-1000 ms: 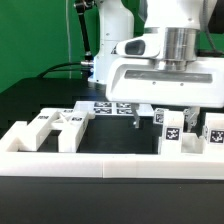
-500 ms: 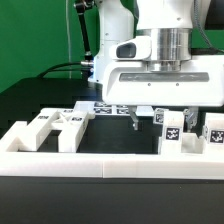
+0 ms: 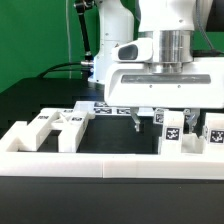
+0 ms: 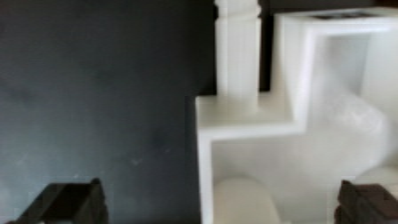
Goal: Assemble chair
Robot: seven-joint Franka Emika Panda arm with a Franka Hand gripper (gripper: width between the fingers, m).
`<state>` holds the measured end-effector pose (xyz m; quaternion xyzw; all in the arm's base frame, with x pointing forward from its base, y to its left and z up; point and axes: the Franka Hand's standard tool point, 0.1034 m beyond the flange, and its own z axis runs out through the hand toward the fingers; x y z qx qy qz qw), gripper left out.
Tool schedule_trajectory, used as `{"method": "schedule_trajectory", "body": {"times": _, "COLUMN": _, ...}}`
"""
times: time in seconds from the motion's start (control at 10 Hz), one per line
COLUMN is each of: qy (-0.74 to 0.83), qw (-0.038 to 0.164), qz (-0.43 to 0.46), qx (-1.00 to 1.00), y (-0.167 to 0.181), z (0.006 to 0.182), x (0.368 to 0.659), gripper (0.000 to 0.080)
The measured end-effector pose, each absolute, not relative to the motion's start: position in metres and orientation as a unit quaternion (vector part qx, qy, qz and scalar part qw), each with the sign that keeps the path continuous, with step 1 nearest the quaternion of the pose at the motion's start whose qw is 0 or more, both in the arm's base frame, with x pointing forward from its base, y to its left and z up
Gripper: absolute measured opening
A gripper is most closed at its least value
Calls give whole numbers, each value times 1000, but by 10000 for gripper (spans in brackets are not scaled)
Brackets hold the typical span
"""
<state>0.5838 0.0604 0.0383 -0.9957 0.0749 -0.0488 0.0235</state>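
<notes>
The chair is in loose white tagged pieces. Two chunky pieces (image 3: 38,127) (image 3: 70,126) lean on the low front wall at the exterior view's left, and tagged square pieces (image 3: 171,129) (image 3: 214,131) stand at its right. My gripper (image 3: 162,118) hangs open just above the table, by the right-hand pieces. In the wrist view the dark fingertips (image 4: 68,203) stand wide apart. A white chair piece (image 4: 302,120) with a narrow post (image 4: 240,45) lies below and between them. The gripper (image 4: 221,205) holds nothing.
A low white border wall (image 3: 110,165) runs along the front of the black table. The marker board (image 3: 108,107) lies flat behind the gripper. The white robot base (image 3: 110,30) and a black cable stand at the back, before a green backdrop.
The arm has shifted a little. The jaws stay open and the pieces have not moved.
</notes>
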Motion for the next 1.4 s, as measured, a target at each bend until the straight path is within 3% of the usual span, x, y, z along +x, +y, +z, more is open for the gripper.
{"method": "schedule_trajectory", "body": {"times": 1.1, "qy": 65, "qw": 9, "qz": -44, "qx": -997, "y": 59, "z": 11, "x": 574, "gripper": 649}}
{"method": "schedule_trajectory", "body": {"times": 1.3, "qy": 66, "qw": 9, "qz": -44, "qx": -997, "y": 58, "z": 11, "x": 574, "gripper": 383}}
{"method": "schedule_trajectory", "body": {"times": 1.4, "qy": 66, "qw": 9, "qz": -44, "qx": -997, "y": 58, "z": 11, "x": 574, "gripper": 330}}
